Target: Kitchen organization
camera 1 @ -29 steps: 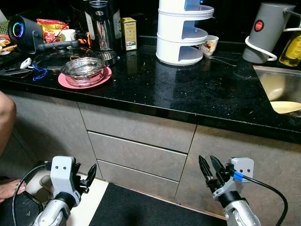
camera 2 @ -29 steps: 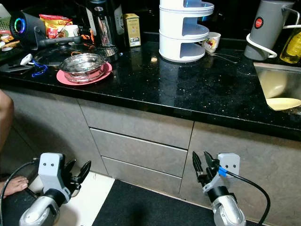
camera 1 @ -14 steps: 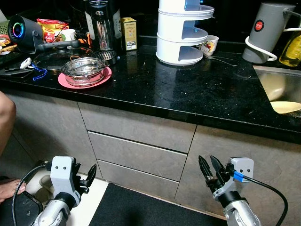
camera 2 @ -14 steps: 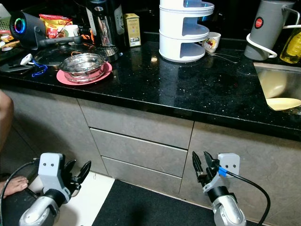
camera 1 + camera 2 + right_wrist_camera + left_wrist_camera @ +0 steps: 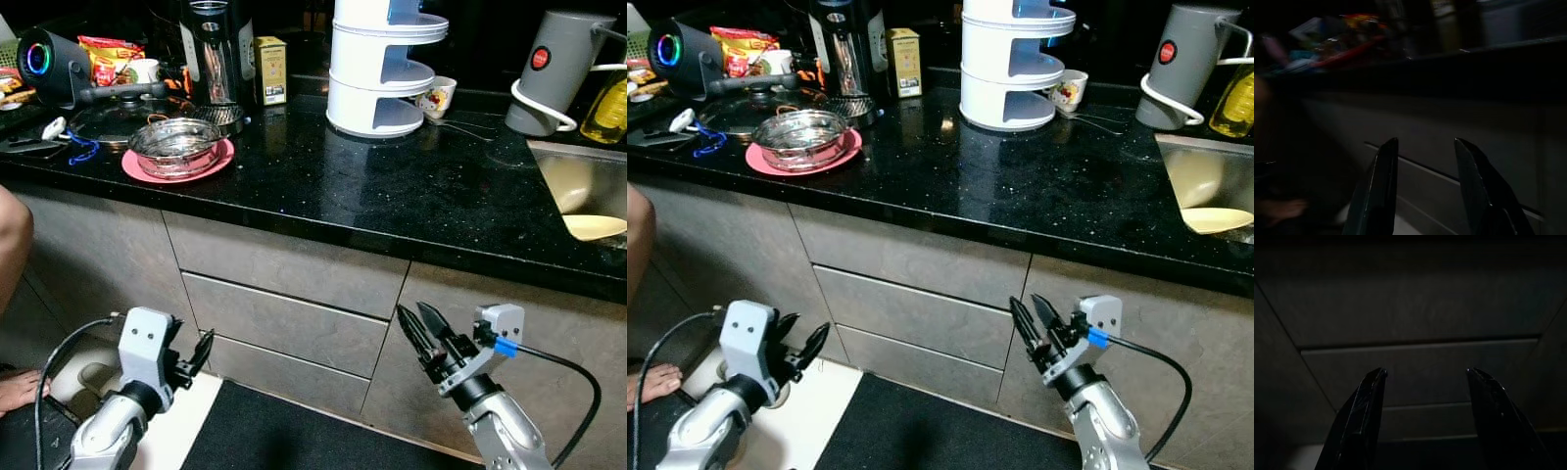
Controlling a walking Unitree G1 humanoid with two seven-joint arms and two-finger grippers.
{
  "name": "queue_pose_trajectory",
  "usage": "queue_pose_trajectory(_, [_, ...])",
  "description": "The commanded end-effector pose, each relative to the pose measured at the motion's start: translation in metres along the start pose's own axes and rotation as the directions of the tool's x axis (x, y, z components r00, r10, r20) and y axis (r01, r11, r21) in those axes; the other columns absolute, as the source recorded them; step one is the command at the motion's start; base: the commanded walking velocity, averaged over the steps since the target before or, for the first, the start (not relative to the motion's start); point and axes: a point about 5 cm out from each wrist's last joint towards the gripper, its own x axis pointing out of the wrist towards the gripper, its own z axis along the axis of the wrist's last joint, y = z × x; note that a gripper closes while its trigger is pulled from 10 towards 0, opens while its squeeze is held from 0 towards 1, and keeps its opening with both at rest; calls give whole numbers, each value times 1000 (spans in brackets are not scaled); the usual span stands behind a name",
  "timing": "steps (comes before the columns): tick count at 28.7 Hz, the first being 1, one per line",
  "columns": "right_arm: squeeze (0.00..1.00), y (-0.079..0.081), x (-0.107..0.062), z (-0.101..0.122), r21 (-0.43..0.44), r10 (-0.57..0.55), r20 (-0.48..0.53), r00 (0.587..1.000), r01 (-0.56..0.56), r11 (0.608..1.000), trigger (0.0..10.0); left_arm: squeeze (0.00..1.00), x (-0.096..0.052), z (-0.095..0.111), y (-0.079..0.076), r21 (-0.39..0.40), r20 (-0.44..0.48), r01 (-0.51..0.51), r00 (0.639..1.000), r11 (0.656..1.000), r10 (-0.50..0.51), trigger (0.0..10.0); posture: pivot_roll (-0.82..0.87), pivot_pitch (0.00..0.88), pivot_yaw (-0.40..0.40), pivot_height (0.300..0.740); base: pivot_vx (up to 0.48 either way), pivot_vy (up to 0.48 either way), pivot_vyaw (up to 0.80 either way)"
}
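left gripper [image 5: 1425,374] – fingers spread | right gripper [image 5: 1425,144] – spread | yellow box [image 5: 268,70] (label seemingly unreadable)

The countertop [image 5: 392,196] is glossy black stone with pale speckles. The drawer fronts [image 5: 284,323] are matt grey with faint stone-like veining. A shiny steel bowl [image 5: 174,147] sits on a smooth pink plate [image 5: 211,164]. The white tiered rack [image 5: 377,88] looks like glossy plastic.

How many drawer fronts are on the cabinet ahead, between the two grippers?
3, stacked under the black countertop: top drawer, middle drawer, bottom drawer. None are hidden below the frame.
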Motion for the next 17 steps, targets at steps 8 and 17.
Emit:
queue_pose_trajectory(8, [0, 9, 23, 23, 73, 80, 86, 993, -87, 994, 10000, 0, 17, 53, 12, 63, 169, -97, 982, 993, 85, 10000, -10, 0, -47, 740, 0, 0, 0])
queue_pose_trajectory(17, [0, 30, 50, 36, 75, 185, 121, 975, -194, 978, 10000, 0, 30, 75, 13, 34, 237, -198, 954, 980, 184, 10000, 12, 0, -46, 740, 0, 0, 0])
